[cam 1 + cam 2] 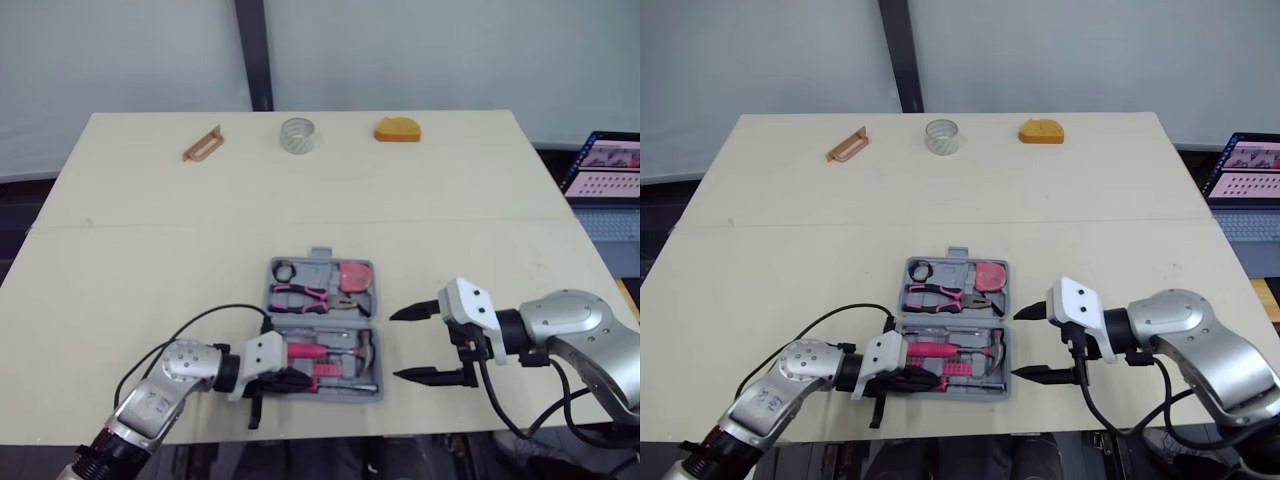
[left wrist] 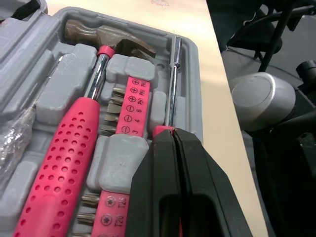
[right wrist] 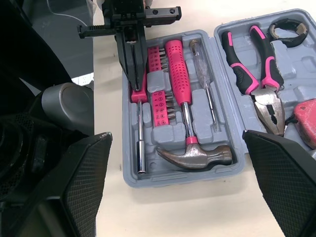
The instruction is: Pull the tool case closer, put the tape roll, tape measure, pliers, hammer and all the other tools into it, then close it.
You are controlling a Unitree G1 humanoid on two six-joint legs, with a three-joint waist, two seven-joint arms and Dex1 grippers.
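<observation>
Tool case [image 1: 321,257] open flat near worktop [image 1: 150,200] front edge. Left tool [image 1: 288,379] resting shut on driver handle [image 3: 140,95]. Driver shaft runs along case's near wall, pointing toward right tool [image 1: 395,345], which is spread wide and empty.

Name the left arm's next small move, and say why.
Probably lift the left gripper clear of the tool case. Its shut fingers rest on the driver, on its pink handle, which already lies in its slot beside the hammer. The case cannot fold shut until the gripper leaves.
</observation>
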